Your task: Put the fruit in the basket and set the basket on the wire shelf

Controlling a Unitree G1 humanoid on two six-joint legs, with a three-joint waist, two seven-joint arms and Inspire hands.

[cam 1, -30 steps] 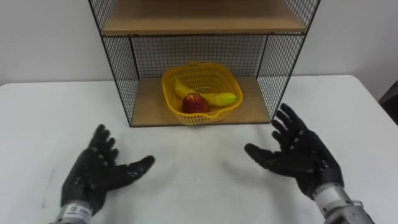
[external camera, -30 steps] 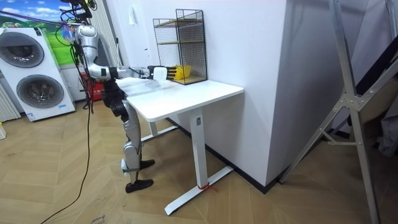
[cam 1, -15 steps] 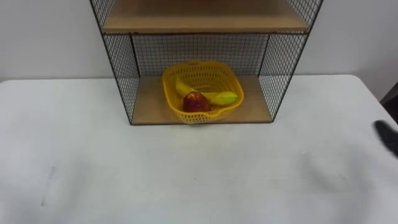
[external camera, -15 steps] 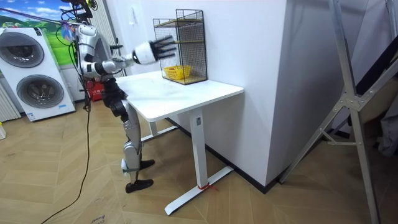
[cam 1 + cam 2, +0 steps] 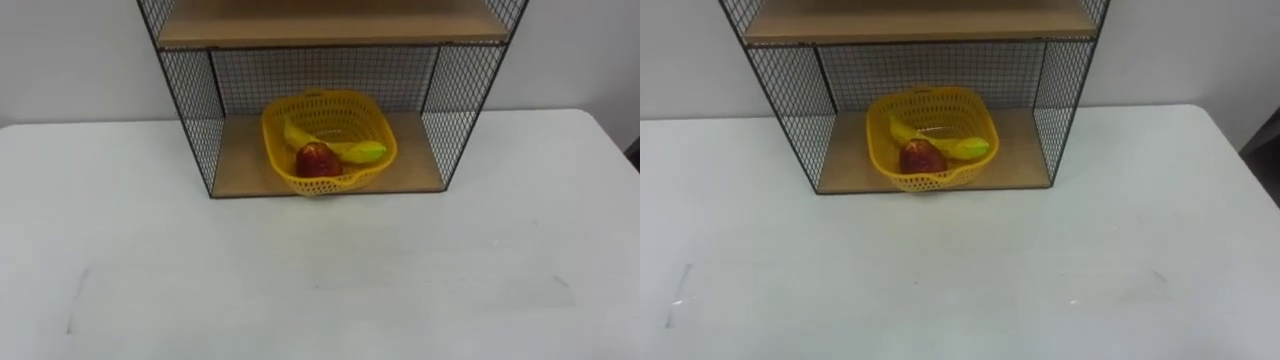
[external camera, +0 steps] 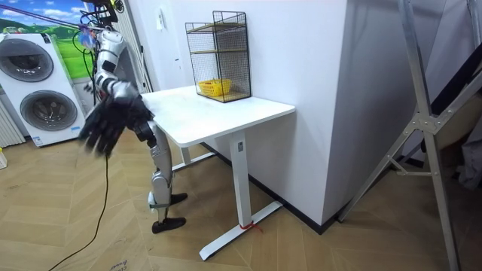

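So the yellow basket (image 5: pixel 328 140) is sitting on the bottom board of the wire shelf (image 5: pixel 190 120), pretty close to the front edge. The fruit's inside it: a red apple (image 5: pixel 317 160) at the front of the basket and a banana (image 5: pixel 335 150) lying right behind it, touching it.

In the room view the right hand (image 6: pixel 111 124) is held out by the robot's side, higher than the top of the white counter (image 5: pixel 320 280) and off its end on the room view's left. It's blurry, but the fingers look spread out loose, with nothing in them. The basket and shelf are well away from that hand, up at the far end of the counter against the wall.
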